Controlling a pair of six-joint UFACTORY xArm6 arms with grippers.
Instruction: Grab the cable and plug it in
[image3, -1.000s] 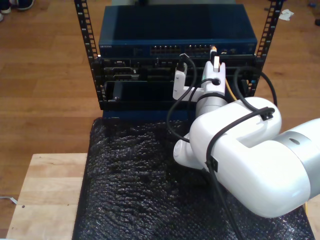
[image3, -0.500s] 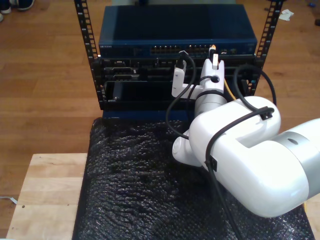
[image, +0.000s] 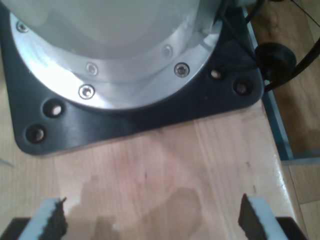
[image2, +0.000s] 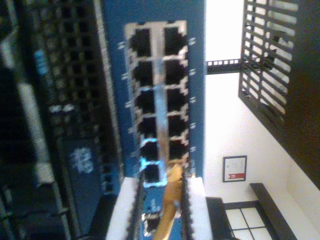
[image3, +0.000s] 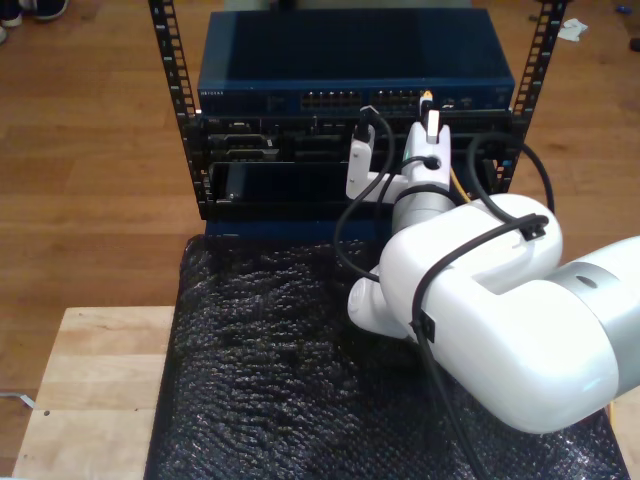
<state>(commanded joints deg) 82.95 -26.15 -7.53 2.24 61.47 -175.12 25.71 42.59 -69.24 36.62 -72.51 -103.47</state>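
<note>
You see the switch (image3: 355, 75) on top of the rack (image3: 350, 150), behind the mat (image3: 270, 380), which covers the desk (image3: 90, 390) toward the exterior view's right edge.

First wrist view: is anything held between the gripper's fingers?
No. My first gripper is open, with bare wooden tabletop between its fingers.

My second gripper (image2: 160, 210) is stretched forward at the end of its white arm (image3: 480, 310), with jaws closed on something thin. My first gripper (image: 150, 220) points down, its jaws wide apart.
</note>
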